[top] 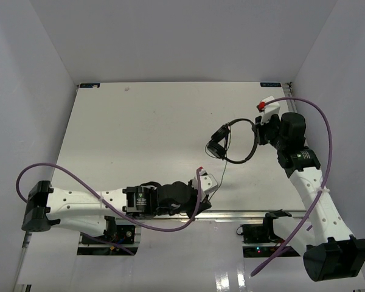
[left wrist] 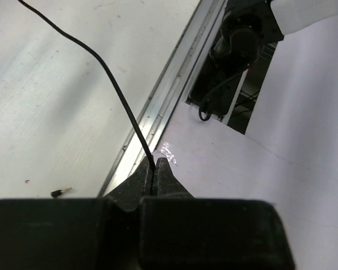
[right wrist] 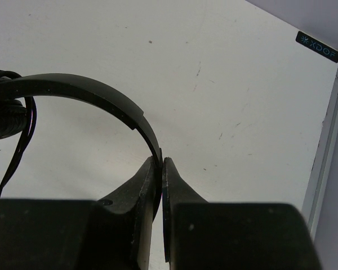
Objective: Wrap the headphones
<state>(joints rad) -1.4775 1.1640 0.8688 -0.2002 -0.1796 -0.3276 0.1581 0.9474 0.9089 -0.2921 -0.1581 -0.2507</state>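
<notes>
Left arm is stretched out low along the near edge of the table [top: 140, 134], forearm almost flat, wrist pointing toward the right side. The left gripper [top: 207, 182] sits just inside the front rail [left wrist: 158, 121]. And the wrist view shows it plainly: its fingers [left wrist: 168, 179] are pinched tight on the thin black cord [left wrist: 110, 76], which climbs away from the tips up across the white surface. A small plug [left wrist: 61, 193] hangs loose below those fingers. Over on the other side, the right arm rises from its base, bends at the elbow and reaches in toward the far right part of the table, its purple cable [top: 325, 131] looping high over it. The right gripper [top: 259, 129] is clamped on the headband [right wrist: 84, 85], both fingers closed flat against the band's edge. The headphones [top: 218, 145] sit right of centre, headband arcing out to that gripper, ear cups bunched together on the left end, cord trailing down toward the left gripper.
</notes>
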